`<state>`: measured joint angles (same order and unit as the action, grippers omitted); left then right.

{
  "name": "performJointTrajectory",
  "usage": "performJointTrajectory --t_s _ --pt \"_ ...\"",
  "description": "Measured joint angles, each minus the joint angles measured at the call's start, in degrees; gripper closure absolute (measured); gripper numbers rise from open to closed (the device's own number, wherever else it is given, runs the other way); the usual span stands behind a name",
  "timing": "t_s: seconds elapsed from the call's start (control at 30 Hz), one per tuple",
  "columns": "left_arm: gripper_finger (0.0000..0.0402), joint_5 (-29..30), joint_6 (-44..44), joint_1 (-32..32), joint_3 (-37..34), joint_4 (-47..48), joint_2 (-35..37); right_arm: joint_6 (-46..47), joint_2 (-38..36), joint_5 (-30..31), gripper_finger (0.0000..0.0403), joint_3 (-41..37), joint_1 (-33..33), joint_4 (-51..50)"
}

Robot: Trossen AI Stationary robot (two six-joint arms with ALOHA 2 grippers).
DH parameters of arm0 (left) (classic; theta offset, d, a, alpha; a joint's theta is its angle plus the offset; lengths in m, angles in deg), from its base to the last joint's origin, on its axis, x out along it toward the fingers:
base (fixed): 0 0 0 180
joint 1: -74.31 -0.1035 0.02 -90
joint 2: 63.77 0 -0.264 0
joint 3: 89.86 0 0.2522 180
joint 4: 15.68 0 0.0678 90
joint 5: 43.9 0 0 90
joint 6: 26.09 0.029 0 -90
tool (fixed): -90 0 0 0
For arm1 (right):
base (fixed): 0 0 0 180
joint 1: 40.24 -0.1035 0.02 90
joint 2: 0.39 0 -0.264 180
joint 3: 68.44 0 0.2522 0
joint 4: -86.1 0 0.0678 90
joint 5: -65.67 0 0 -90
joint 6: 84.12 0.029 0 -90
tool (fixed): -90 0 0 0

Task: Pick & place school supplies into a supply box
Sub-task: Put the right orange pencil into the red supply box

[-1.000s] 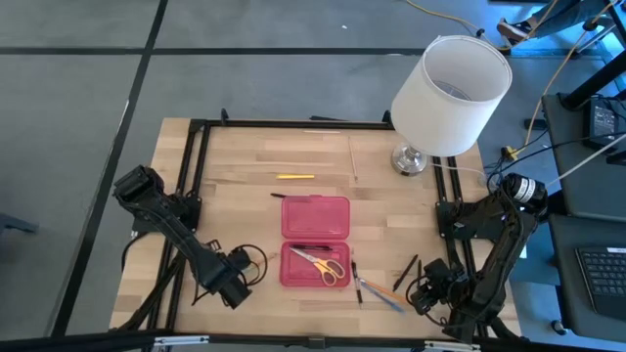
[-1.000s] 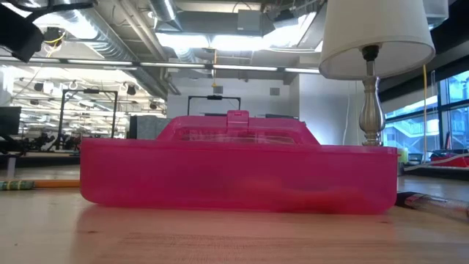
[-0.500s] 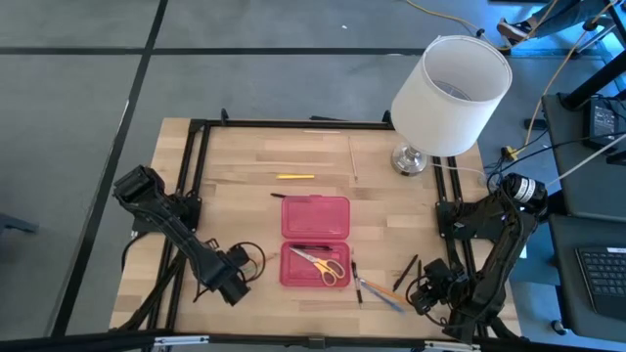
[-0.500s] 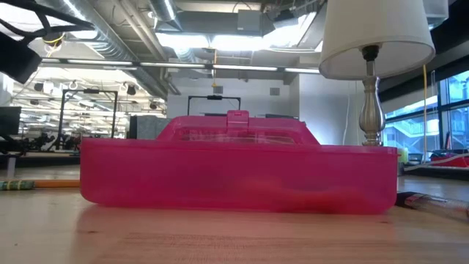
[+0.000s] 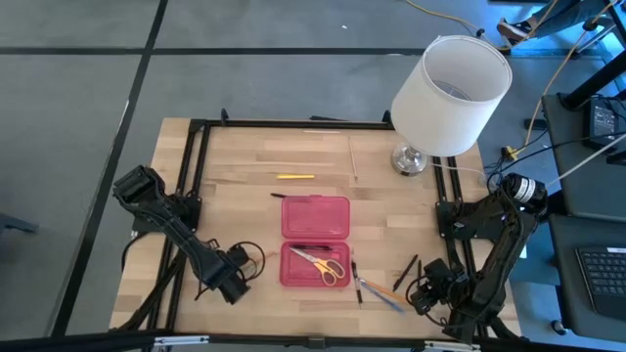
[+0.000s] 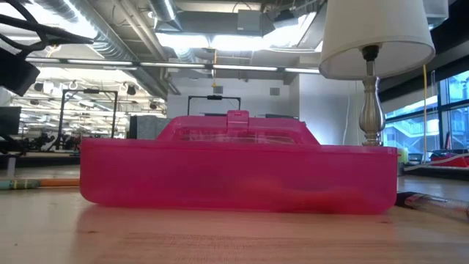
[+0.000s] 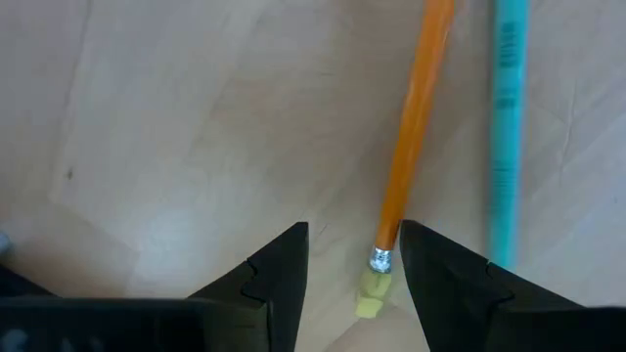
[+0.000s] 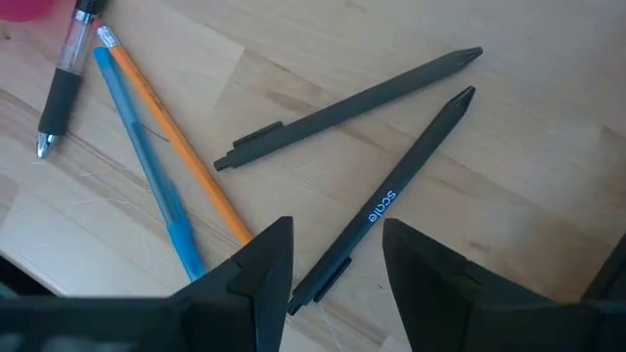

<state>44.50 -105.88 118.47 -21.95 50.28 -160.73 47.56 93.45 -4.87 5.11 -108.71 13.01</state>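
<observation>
- Two pincers are hanging low over the table (image 5: 245, 161), one on each side of the pink box (image 5: 315, 242).
- Left pincer (image 7: 354, 256) is hovering just left of the box's open tray, fingers (image 7: 277, 276) standing apart with nothing between them; an orange pencil (image 7: 409, 137) is lying right ahead, its eraser end sitting in the gap between the finger tips and its long axis running straight away from the pincer.
- Teal pencil (image 7: 506, 127) is lying just beside the orange one, nearly parallel, and is likely crowding a clean pinch.
- Right pincer (image 8: 335, 262) is hovering to the right of the box, fingers apart and empty; the lower end of a black pen (image 8: 391, 200) with white lettering is reaching between its tips, its long axis running slantwise away.
- Second black pen (image 8: 347, 103) is lying near the first, and a blue pen (image 8: 147, 166), an orange pencil (image 8: 171, 132) and a clear-barrelled pen (image 8: 67, 83) are lying together between the black pens and the box.
- Scissors (image 5: 320, 262) are already lying in the box's near tray, with a dark pen along the tray's far edge.
- Yellow pencil (image 5: 294, 176) is lying well beyond the box's lid, crosswise.
- White lamp (image 5: 450, 93) is standing at the far right corner, well apart from both pincers.
</observation>
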Motion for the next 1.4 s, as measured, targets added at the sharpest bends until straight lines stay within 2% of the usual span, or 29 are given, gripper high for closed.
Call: performJointTrajectory --t_s 0.23,0.4,0.53,0.9,1.0,1.2,1.4 --pt "0.0246 -2.7 0.5 0.0 0.0 -1.4 0.0 -0.1 0.0 0.0 0.0240 0.0 0.0 0.0" --pt "0.0266 -4.9 -0.3 0.4 -1.6 -2.6 -0.5 -0.8 0.0 0.0 0.0240 0.0 0.0 0.0" --pt "0.0289 -6.0 -0.5 0.5 -3.8 -5.9 -0.3 -1.5 0.0 0.0 0.0240 0.0 0.0 -0.1" --pt "0.0386 -6.6 -0.5 0.4 -3.9 -6.8 -0.5 -1.9 0.0 0.0 0.0240 0.0 0.0 -0.1" --pt "0.0394 -6.5 -0.5 0.4 -3.9 -6.7 -0.5 -1.9 0.0 0.0 0.0240 0.0 0.0 -0.1" --pt "0.0387 -4.7 -0.5 0.5 -2.8 -4.5 0.7 -1.9 0.0 0.0 0.0240 0.0 0.0 -0.1" --pt "0.0391 2.7 -0.3 0.4 -0.5 -1.2 4.7 -1.9 0.0 0.0 0.0240 0.0 0.0 -0.1"
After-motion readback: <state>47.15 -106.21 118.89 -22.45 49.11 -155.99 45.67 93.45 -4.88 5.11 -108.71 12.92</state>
